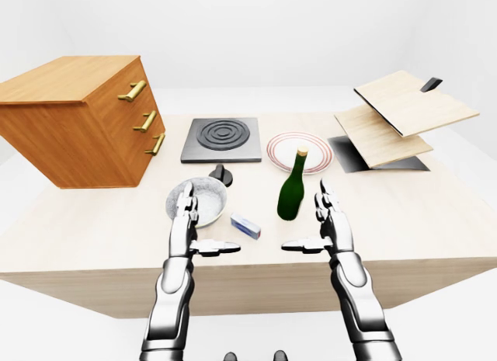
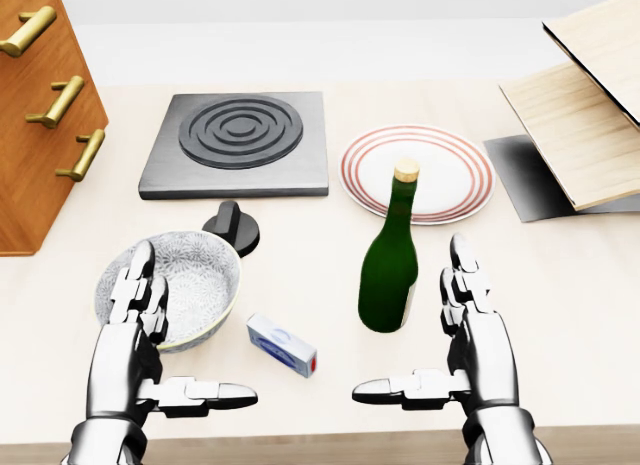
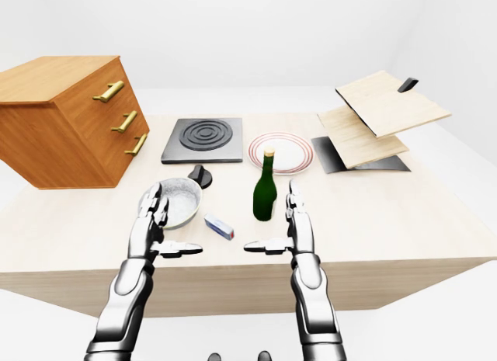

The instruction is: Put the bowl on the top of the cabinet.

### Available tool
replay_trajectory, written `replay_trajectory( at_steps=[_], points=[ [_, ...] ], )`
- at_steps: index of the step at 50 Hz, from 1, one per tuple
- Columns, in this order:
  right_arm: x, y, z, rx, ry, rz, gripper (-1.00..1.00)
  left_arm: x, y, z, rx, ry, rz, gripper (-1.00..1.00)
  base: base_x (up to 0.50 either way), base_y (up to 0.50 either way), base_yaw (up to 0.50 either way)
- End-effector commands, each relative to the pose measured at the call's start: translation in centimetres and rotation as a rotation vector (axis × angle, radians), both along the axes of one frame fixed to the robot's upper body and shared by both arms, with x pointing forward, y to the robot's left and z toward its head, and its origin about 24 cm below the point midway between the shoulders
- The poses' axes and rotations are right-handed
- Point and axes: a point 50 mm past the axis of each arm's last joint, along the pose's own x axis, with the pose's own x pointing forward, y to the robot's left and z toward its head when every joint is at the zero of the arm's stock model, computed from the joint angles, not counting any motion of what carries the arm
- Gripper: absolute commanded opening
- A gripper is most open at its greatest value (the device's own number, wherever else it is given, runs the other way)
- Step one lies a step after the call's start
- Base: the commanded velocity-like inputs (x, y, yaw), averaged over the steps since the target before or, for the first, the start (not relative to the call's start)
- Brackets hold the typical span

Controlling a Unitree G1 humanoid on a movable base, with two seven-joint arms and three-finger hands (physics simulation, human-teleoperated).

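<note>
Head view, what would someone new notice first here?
The two silver hands, left and right, raised open at the bottom, holding nothing. Between them stands a green bottle; the bowl sits by the left hand. The cabinet fills the left-eye view's upper left.

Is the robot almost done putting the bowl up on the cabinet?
Not yet. Nothing is done: the bowl sits on the table. The left robot hand is open beside it, and the right robot hand is open too. Grabbing it and lifting it onto the cabinet is left.
</note>
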Motion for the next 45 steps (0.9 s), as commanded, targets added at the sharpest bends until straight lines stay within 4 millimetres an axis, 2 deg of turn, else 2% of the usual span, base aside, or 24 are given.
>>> replay_trajectory(
  at_steps=[1, 9, 12, 15, 19, 20, 23, 26, 30, 35, 45],
  points=[
    [-0.1, -0.7, 0.1, -0.001, -0.010, -0.003, 1.00, 0.0, 0.6, 0.1, 0.003, -0.003, 0.001, 1.00, 0.00, 0.00, 0.00],
    [-0.3, -0.7, 0.4, -0.011, -0.030, -0.007, 1.00, 0.0, 0.7, 0.1, 0.006, -0.011, 0.003, 1.00, 0.00, 0.00, 0.00],
    [-0.8, -0.6, 1.9, -0.055, -0.117, -0.018, 1.00, -0.3, 0.7, 0.7, 0.010, -0.057, 0.010, 1.00, 0.00, 0.00, 0.00],
    [-1.8, -0.3, 3.6, -0.089, -0.202, -0.005, 1.00, -1.1, 0.8, 2.1, 0.017, -0.140, 0.020, 1.00, 0.00, 0.00, 0.00],
    [-3.2, 0.2, 5.6, -0.189, -0.289, -0.011, 1.00, -3.1, 0.8, 4.4, 0.039, -0.237, 0.034, 1.00, 0.00, 0.00, 0.00],
    [-3.9, 0.3, 6.6, -0.205, -0.333, -0.015, 1.00, -3.8, 1.0, 5.2, 0.076, -0.271, 0.067, 1.00, 0.00, 0.00, 0.00],
    [-4.5, 0.3, 7.4, -0.229, -0.364, -0.037, 1.00, -5.0, 1.1, 6.6, 0.080, -0.329, 0.088, 1.00, 0.00, 0.00, 0.00],
    [-5.0, 0.1, 8.6, -0.264, -0.417, -0.068, 1.00, -5.4, 1.5, 7.3, 0.076, -0.356, 0.122, 1.00, 0.00, 0.00, 0.00],
    [-6.5, -0.2, 11.7, -0.299, -0.557, -0.118, 1.00, -6.2, 2.3, 9.0, 0.083, -0.433, 0.191, 1.00, 0.00, 0.00, 0.00],
    [-8.0, -0.1, 13.8, -0.345, -0.656, -0.138, 1.00, -6.9, 2.8, 10.3, 0.094, -0.492, 0.256, 1.00, 0.00, 0.00, 0.00],
    [-8.3, -0.1, 14.2, -0.372, -0.672, -0.154, 1.00, -8.0, 3.2, 11.5, 0.119, -0.544, 0.302, 1.00, 0.00, 0.00, 0.00]
  ],
)
